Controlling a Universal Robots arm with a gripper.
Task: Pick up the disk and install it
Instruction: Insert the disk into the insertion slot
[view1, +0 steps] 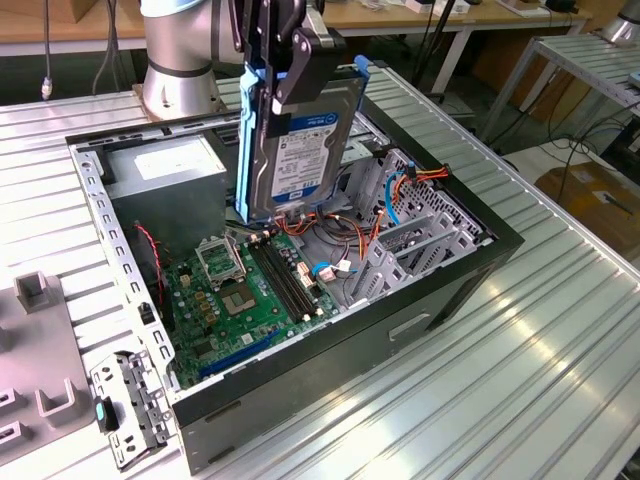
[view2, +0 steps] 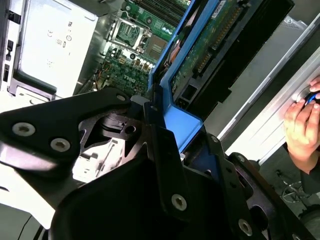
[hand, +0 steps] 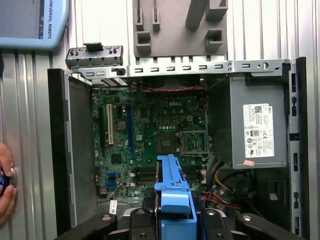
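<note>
The disk (view1: 295, 140) is up in the air, hanging on edge with its label facing out. The gripper (view1: 282, 55) has its jaws clamped on the disk's upper end. Straight below the jaws is the open computer case (view1: 400, 335), with the motherboard (view1: 250, 295) under the disk's lower edge, not touching. The grey power supply (view1: 165, 165) sits inside the case, off to one side of the jaws. A person's hand (view2: 302, 125) is outside the case.

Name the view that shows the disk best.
The exterior view: the disk hangs upright over the open case, label facing the camera. The second wrist view shows its circuit-board side; the first wrist view, its blue rail edge-on.
</note>
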